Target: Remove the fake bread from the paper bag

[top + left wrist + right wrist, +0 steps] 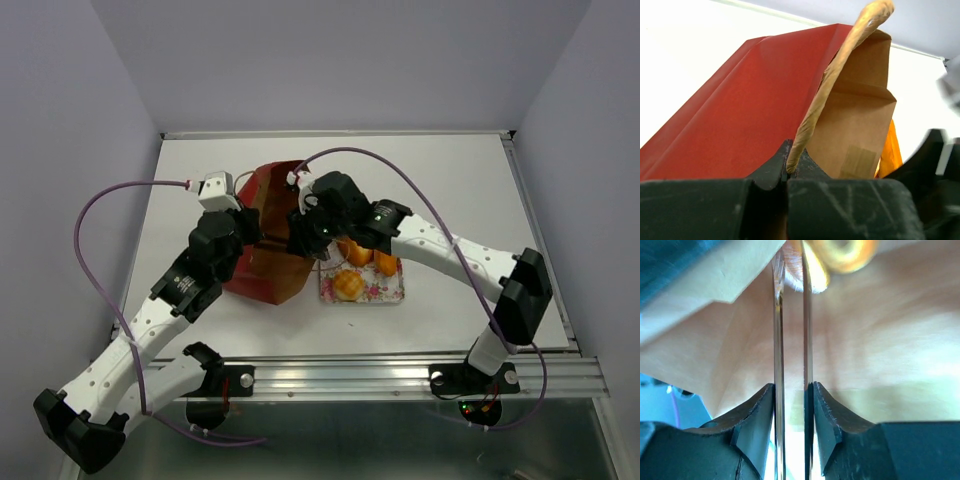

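Top external view has the paper bag (265,280) sitting just left of the floral tray (390,292), where several pieces of fake bread (348,285) rest. The left gripper (787,167) is clamped on the bag's cord handle (840,70). The right gripper (790,270) holds metal tongs that reach inside the bag, their tips drawn nearly together beside a ring-shaped piece (842,249); whether they pinch it, I cannot tell.

You see a white surface (470,190) enclosed on three sides: a pale grey back wall (340,60), a left wall (60,150) and a right wall (590,150) in the same tone. An aluminium rail (400,375) runs along its near edge. Lighting is even
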You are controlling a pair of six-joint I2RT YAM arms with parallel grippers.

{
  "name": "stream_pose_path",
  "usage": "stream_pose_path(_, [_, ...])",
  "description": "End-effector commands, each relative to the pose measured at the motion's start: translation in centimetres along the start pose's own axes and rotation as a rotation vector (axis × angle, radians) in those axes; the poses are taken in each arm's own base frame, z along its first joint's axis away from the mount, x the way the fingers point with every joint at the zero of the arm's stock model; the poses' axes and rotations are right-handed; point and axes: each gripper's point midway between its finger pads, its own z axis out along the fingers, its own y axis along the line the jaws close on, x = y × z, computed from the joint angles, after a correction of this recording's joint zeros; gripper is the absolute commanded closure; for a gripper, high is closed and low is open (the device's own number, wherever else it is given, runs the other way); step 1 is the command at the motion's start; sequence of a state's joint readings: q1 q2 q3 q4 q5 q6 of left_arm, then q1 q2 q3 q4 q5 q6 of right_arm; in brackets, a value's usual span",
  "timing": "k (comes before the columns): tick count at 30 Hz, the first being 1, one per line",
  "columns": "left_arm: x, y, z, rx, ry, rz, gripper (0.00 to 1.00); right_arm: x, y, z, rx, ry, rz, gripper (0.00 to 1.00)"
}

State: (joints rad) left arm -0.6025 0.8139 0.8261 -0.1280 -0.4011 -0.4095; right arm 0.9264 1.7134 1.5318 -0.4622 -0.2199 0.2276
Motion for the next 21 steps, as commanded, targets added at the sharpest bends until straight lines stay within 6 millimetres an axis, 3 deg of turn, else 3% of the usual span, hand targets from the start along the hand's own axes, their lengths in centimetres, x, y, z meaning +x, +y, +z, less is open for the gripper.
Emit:
stream_pose_path(1, [-0.8,0.4,-0.3,-0.020,-0.043,-0.028,1.00,-2.4,-1.2,-1.9,0.109,-0.124,0.022,0.81])
stream_pose_path(9, [-0.9,0.6,-0.6,-0.025,-0.047,-0.031,1.00,-3.1,-2.8,-5.8,0.217,-0.206,0.038,0.85])
stream_pose_path(16, [-0.8,0.7,-0.8,-0.019,-0.042,-0.013,1.00,-3.4,-1.6,-8.2,0.178,-0.243,0.027,0.86])
stream_pose_path(21, [-0.7,0.9,-0.9,-0.020,-0.042,-0.010,1.00,-4.1,-2.4,-10.3,0.244,-0.290,0.024,0.86])
